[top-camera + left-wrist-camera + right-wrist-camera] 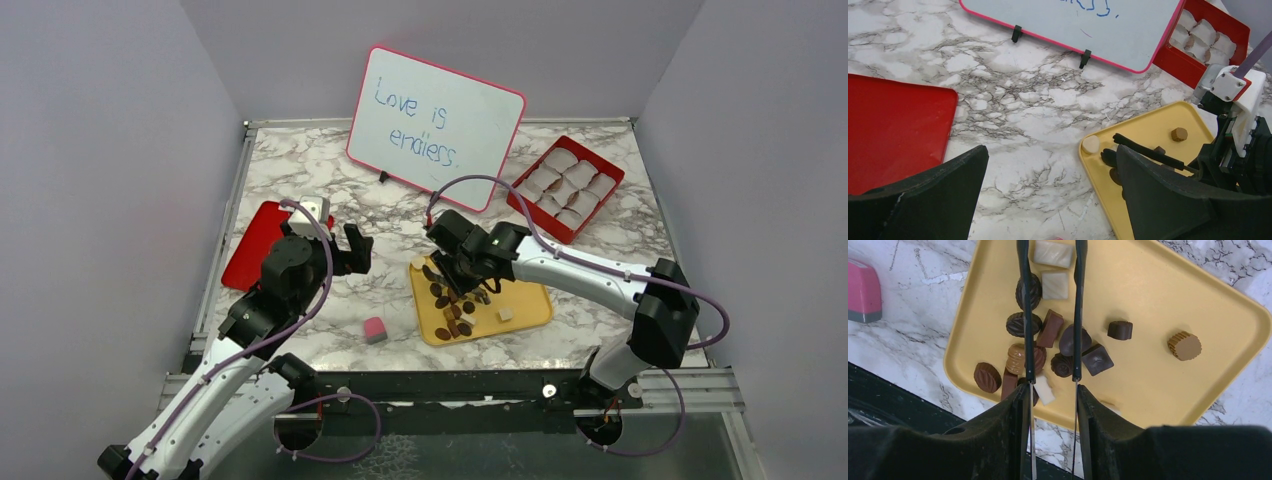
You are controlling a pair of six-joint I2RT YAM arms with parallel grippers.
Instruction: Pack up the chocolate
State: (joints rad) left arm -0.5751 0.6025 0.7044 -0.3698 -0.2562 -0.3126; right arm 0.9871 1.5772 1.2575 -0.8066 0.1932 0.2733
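Observation:
The chocolate is a pile of small dark, brown and cream pieces on a yellow tray, also seen from above. My right gripper holds a pair of thin tongs. The tongs' two arms reach out over the pile, spread apart, with dark pieces lying between and under them. They grip no piece that I can see. My left gripper hangs open over bare marble, left of the tray's corner, with nothing between its fingers. A cream round piece sits in that corner.
A red box of white paper cups stands at the back right. A whiteboard leans behind the tray. A flat red lid lies at the left. A pink-and-grey cube rests near the front edge.

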